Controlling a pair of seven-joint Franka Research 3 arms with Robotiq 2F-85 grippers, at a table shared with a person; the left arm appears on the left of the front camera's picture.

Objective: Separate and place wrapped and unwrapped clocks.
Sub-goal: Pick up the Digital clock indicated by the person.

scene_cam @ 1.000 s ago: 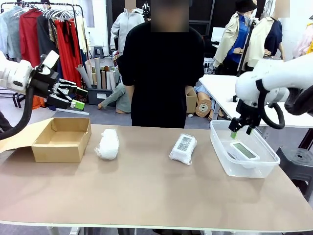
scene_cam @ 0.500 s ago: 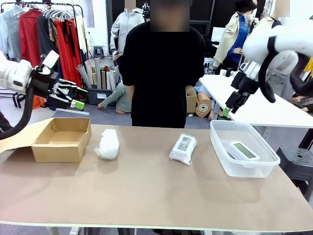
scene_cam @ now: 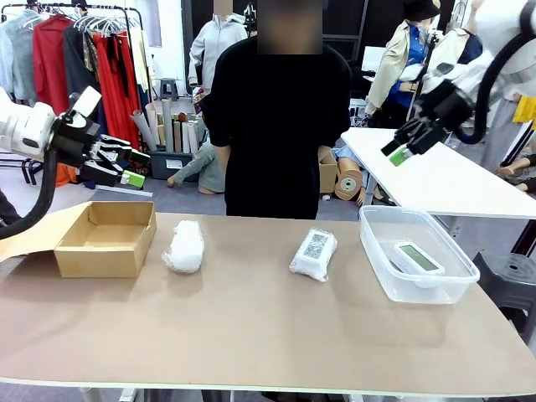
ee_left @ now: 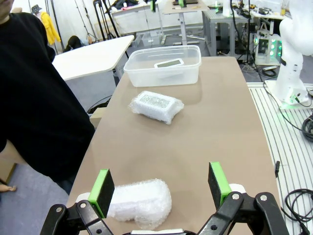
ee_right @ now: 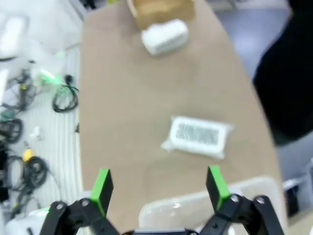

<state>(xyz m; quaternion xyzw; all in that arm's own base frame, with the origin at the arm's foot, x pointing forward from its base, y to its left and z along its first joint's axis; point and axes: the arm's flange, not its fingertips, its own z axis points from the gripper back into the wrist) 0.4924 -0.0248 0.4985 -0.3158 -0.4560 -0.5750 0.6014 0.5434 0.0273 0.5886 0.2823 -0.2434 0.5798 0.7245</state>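
Two bubble-wrapped clocks lie on the brown table: a plain bundle (scene_cam: 184, 246) (ee_left: 141, 203) (ee_right: 165, 35) toward the left and a bundle with a grey screen showing through the wrap near the middle. The bare white clock (scene_cam: 418, 257) (ee_left: 169, 63) lies inside the clear plastic tub (scene_cam: 452, 286) (ee_left: 146, 77) on the right. My left gripper (scene_cam: 126, 167) (ee_left: 161, 188) hangs open above and behind the cardboard box, nothing between its fingers. High above the tub's far side, my right gripper (scene_cam: 400, 152) (ee_right: 159, 184) is open and holds nothing.
An open cardboard box (scene_cam: 107, 239) (ee_right: 159, 11) sits at the table's left end. A person in black (scene_cam: 276, 126) stands at the far edge, behind the middle. A white table (scene_cam: 435, 180) stands behind on the right. Bare table surface lies in front of the bundles.
My right gripper has risen from just over the tub, up and away behind it. The left arm and the clocks have stayed put.
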